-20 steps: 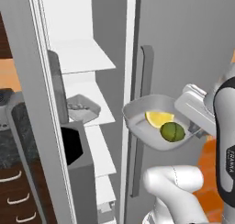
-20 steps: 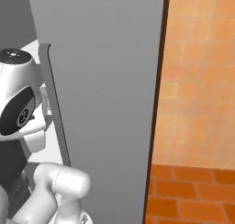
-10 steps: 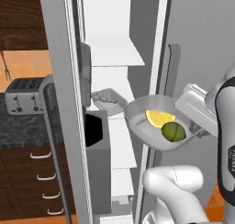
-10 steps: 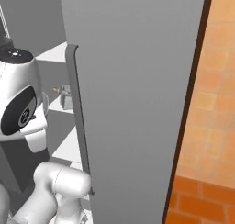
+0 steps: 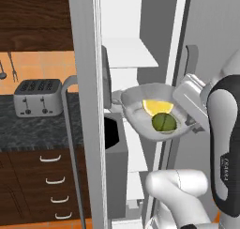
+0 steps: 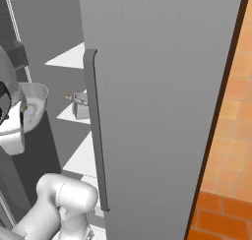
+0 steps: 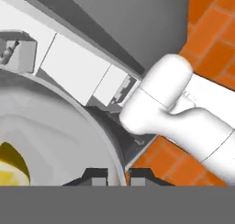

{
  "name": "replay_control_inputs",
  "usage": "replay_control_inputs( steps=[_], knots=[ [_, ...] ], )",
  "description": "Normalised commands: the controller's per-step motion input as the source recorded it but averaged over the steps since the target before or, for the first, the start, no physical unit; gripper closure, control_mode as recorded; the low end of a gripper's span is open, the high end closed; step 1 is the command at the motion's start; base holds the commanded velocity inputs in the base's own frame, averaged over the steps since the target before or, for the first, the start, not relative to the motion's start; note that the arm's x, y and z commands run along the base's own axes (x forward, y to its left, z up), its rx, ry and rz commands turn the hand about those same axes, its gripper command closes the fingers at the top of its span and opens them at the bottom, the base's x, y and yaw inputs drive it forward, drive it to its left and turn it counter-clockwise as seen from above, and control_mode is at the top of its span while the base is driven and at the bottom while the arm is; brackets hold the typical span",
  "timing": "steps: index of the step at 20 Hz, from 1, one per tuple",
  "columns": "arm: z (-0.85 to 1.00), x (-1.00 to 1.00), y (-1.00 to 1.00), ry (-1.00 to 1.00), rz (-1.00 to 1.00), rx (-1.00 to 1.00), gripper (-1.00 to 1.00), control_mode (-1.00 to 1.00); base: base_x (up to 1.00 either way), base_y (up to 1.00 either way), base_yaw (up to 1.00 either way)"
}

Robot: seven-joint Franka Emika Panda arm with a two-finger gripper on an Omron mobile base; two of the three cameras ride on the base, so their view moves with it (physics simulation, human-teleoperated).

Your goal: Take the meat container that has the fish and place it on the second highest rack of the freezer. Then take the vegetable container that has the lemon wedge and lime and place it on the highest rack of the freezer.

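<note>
Claw: claw is clamped on the rim of the vegetable container, its two tips pinching the thin wall at the bottom of the hand view.
Load: the bowl rides level in front of the open freezer, with the lemon wedge and the lime lying touching each other inside.
Position: the container hangs at about the height of a middle shelf, below the highest rack and just outside the opening.
Fish container: a grey container already sits on a shelf deeper in the freezer, so my reading is that the first half of the task is done.
Step in hand: carrying the vegetable container up to the highest rack.
How to do it well: lift before pushing in, so the bowl's far rim clears the rack's front edge; keep the hand level so the fruit does not roll out; mind the door edge close on the left side of the bowl.
Left base view adds: the fruit, the rack heights, and farther off a toaster on the dark surface.
Right base view adds: the freezer door from outside and the shelves seen edge-on behind it.
Hand view adds: the pinch on the rim itself.
</note>
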Motion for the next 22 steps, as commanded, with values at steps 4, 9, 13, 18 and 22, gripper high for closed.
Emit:
replay_control_inputs(
  steps=[4, 9, 13, 18, 22],
  knots=[
    [0.21, 0.26, 0.04, -0.03, -0.67, 0.0, 1.0, -1.0, 0.0, 0.0, 0.0],
    [0.11, 0.84, 0.0, -0.06, -0.28, 0.03, 1.0, -1.0, 0.0, 0.0, 0.0],
    [0.0, 0.89, 0.0, -0.11, 0.0, 0.1, 1.0, -1.0, 0.0, 0.0, 0.0],
    [0.0, 0.81, 0.0, -0.13, 0.01, 0.07, 1.0, -1.0, 0.0, 0.0, 0.0],
    [0.0, 0.9, 0.0, -0.12, 0.0, 0.0, 1.0, -1.0, 0.0, 0.0, 0.0]
  ],
)
